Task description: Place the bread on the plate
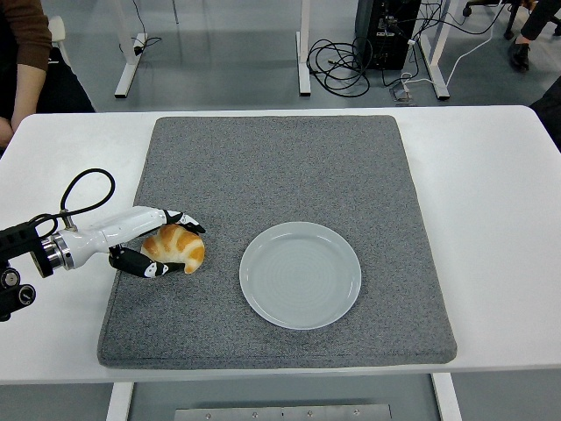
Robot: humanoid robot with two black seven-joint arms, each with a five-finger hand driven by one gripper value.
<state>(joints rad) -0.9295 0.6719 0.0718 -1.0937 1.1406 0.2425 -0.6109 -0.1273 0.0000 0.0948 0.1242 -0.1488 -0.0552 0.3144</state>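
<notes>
White surface (pixel 491 219) under a grey mat (pixel 280 175); the left hand (pixel 149 246) has its fingers (pixel 180 219) wrapped over the croissant (pixel 175 247), which sits left of the empty plate (pixel 301 274). It's the grasping step; next it looks like lifting and carrying right onto the plate

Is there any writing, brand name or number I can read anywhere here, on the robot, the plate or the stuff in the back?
None can be read.
Left hand, closed around the bread: black and white patches only, no letters.
Plate: plain.
Grey mat and table: no print.
Black box on the floor behind: any label is too small to read.
</notes>
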